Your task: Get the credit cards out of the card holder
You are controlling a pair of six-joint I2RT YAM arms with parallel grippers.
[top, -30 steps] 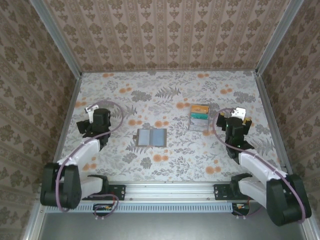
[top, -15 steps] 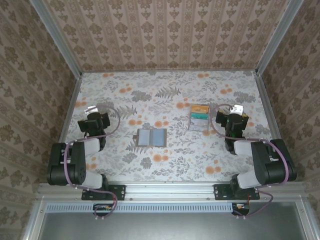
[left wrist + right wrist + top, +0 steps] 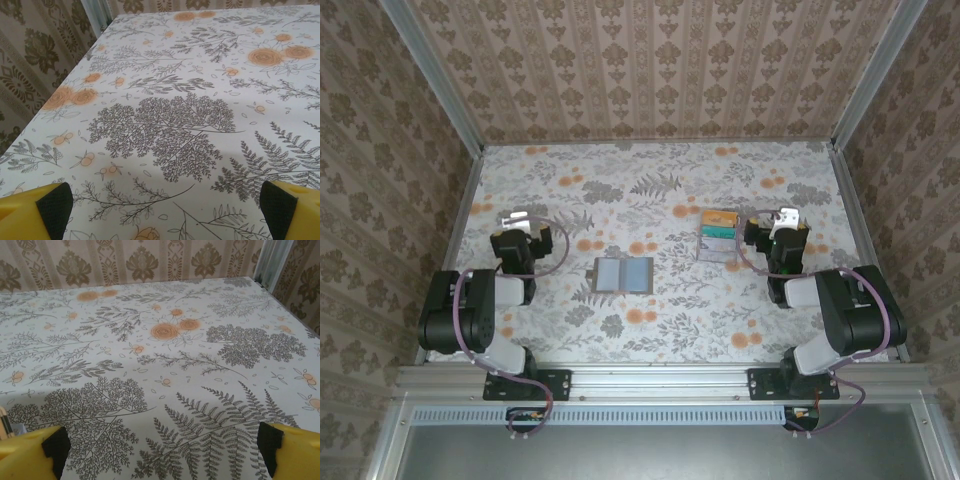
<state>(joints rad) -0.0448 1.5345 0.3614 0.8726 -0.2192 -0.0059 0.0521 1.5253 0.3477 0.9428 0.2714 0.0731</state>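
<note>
Hardly legible: card holder (image 3: 623, 275) interior.

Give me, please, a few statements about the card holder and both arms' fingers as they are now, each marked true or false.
1. The card holder lies open and flat on the table. True.
2. The left fingers are clamped on the card holder. False: they are spread wide with nothing between them, off to the holder's left.
3. The clear box of coloured cards sits to the right of the card holder and farther from the arm bases. True.
4. The right fingers are shut. False: they are wide open over bare tablecloth.
</note>
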